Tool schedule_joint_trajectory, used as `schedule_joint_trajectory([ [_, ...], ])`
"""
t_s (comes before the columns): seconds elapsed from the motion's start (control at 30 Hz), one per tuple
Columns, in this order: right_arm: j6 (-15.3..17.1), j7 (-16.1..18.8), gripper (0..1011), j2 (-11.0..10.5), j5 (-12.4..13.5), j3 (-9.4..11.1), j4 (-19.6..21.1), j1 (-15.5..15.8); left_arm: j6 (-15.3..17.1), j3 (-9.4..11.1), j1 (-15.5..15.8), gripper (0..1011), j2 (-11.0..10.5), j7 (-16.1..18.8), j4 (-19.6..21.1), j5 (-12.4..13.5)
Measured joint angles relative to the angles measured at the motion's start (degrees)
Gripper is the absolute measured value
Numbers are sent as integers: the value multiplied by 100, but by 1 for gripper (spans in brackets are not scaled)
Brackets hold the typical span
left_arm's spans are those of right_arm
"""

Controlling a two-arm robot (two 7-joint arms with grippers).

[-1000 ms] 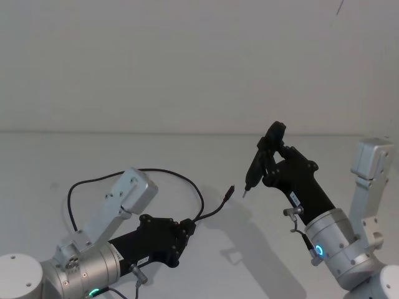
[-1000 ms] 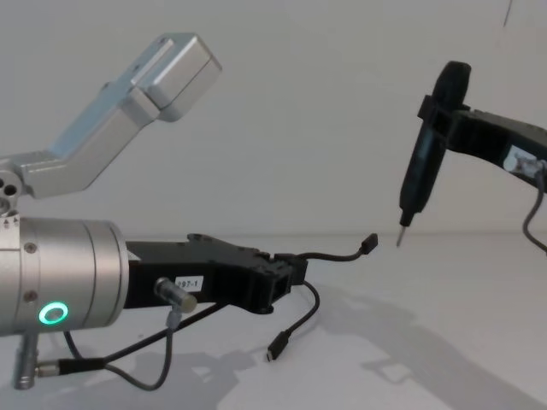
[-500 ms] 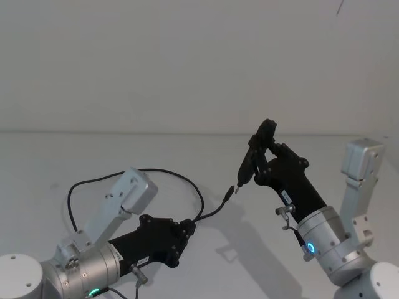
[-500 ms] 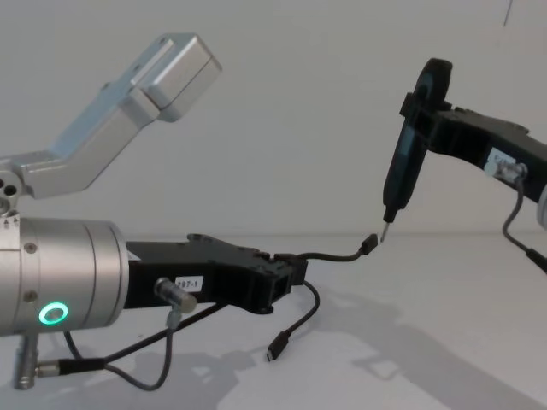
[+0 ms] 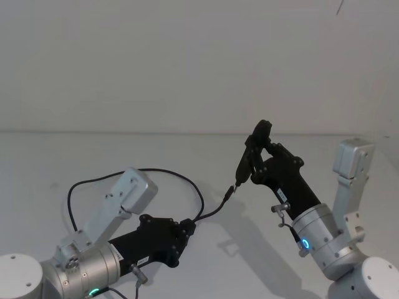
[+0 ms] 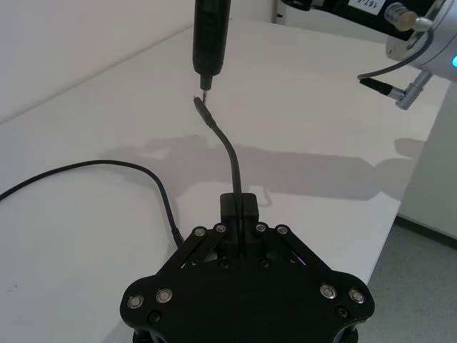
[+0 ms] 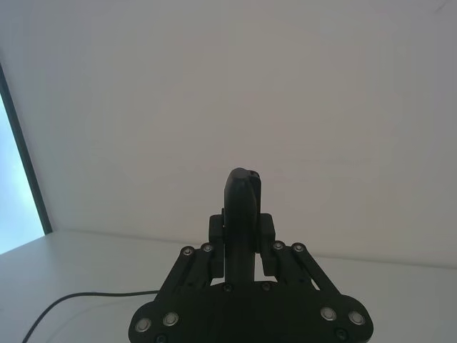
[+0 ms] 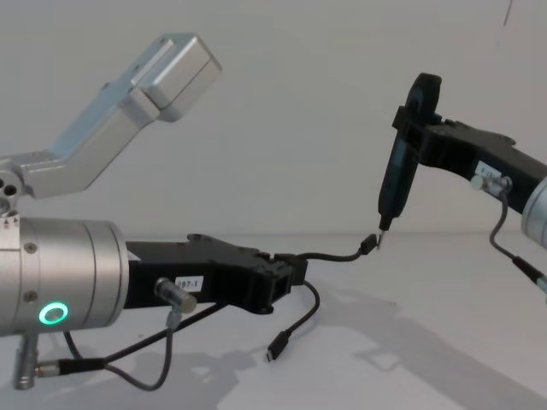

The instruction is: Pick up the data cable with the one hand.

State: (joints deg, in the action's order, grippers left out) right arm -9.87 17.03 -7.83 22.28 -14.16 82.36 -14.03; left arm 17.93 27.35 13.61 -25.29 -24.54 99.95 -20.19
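The cable [image 5: 187, 182] is already in my left claw [image 8: 286, 275], pinched a little way back from one plug [image 8: 368, 244], so that this short end stands out stiffly forward in the air while the rest loops behind me across the white counter [image 5: 37, 162] and its other plug [image 8: 275, 349] hangs low, just under my wrist, near the counter. I would call the pick-up itself done — the jaws are closed on the cord, which the left wrist view shows running straight out from between them [image 6: 240, 214]. What remains looks like the meeting at the raised end: my right claw [image 7: 243, 236] is clamped on a black pen-shaped tool [image 8: 400, 175], held upright with its thin metal tip [image 6: 203, 89] pointing down, right at the plug and perhaps touching it; I cannot tell for certain. My left arm lies low and level, reaching forward from the left with its green ring light [image 8: 54, 313] glowing. My right arm comes up from the lower right, forearm slanting toward the middle, wrist bent so the tool hangs over the plug.
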Motion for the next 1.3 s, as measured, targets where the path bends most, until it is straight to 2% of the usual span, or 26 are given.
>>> schedule_joint_trajectory([
  [0.6,-157,66,279,91,-57,44,-428,-213,0,0,0,39,0,0,0,0],
  [1.3,-12,92,279,46,94,68,-246,-113,0,0,0,39,0,0,0,0],
])
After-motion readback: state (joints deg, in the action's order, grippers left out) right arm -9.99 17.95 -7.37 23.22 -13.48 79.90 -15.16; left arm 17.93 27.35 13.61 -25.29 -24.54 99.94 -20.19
